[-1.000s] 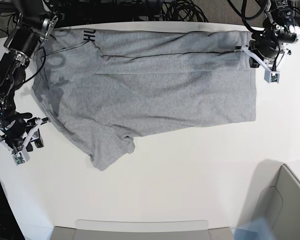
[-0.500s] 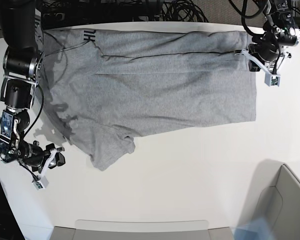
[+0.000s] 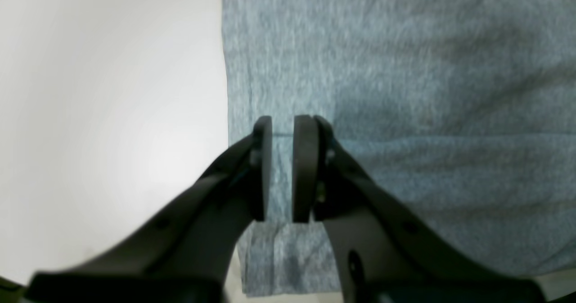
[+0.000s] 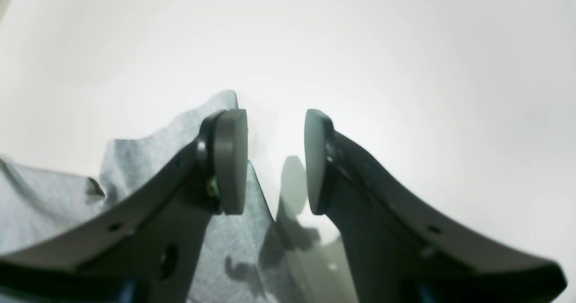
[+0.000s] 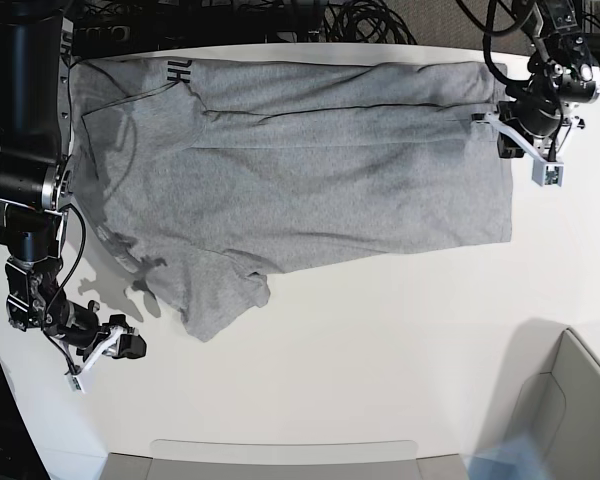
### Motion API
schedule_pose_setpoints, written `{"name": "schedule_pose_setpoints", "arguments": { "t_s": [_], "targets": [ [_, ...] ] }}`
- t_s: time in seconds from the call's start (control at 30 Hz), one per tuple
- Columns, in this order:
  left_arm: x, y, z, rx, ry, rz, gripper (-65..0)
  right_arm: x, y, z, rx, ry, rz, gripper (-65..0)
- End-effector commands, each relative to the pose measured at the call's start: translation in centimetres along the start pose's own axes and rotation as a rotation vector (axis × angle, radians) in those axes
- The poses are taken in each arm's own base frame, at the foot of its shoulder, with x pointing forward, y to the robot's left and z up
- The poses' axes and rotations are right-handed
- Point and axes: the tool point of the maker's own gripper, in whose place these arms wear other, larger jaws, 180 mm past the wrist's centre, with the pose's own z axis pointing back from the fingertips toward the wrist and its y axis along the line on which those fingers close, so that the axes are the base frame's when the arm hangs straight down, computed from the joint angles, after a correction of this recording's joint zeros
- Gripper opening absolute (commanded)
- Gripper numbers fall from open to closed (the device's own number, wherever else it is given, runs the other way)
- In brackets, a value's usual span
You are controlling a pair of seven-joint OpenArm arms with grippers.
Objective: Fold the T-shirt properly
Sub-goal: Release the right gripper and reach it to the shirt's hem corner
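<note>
The heather-grey T-shirt (image 5: 310, 170) lies spread on the white table (image 5: 380, 340), its top strip folded over. Black lettering (image 5: 177, 70) shows near the far left corner. My left gripper (image 5: 504, 138) hangs over the shirt's right edge. In the left wrist view, this gripper (image 3: 282, 168) has its pads a narrow gap apart, open, with flat cloth (image 3: 427, 91) showing below. My right gripper (image 5: 135, 345) hangs low over the table, left of the sleeve at the front left. Seen from the right wrist, it (image 4: 272, 161) is open and empty, and the sleeve tip (image 4: 45, 204) lies beside its left finger.
A grey bin (image 5: 570, 410) stands at the front right corner. A grey tray edge (image 5: 280, 460) runs along the front. Black cables (image 5: 360, 20) pile up behind the table's far edge.
My left gripper's jaws have parted above the shirt's right edge. My right arm has swung from the table's left edge down toward the front, nearer the sleeve.
</note>
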Motion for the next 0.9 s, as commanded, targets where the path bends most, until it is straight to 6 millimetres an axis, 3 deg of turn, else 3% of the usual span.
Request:
{"name": "schedule_pose_setpoints", "arguments": {
  "t_s": [0.0,0.13,0.27,0.5,0.63,0.77,0.87],
  "targets": [
    [0.6,0.2,0.4,0.006,-0.020,-0.016,-55.2,2.2,0.9,0.0,0.025,-0.049,0.027,-44.5],
    [1.1,0.1,0.3,0.003,-0.034,-0.012,-55.2,-1.1,1.8,-1.6,0.032,-0.017,0.025,-44.5],
    [1.4,-0.3,0.2,-0.005,-0.045,0.001,-55.2,-3.8,0.0,-2.4,-0.088,-0.019,0.000,-44.5],
    [1.4,-0.3,0.1,-0.005,-0.044,0.003,-55.2,-5.6,0.1,-2.7,-0.093,0.020,0.012,-44.5],
    [1.5,-0.3,0.1,-0.006,-0.046,0.004,-55.1,-6.7,1.9,-3.9,-0.065,0.077,0.074,-44.5],
    [4.1,-0.2,-0.1,-0.006,-0.107,0.003,-53.6,-7.2,3.2,-4.7,-0.040,0.088,0.080,-44.5],
    [6.7,-0.2,-0.1,-0.010,-0.161,-0.008,-45.2,-7.3,4.3,-5.3,-0.021,0.089,0.083,-44.5]
  ]
}}
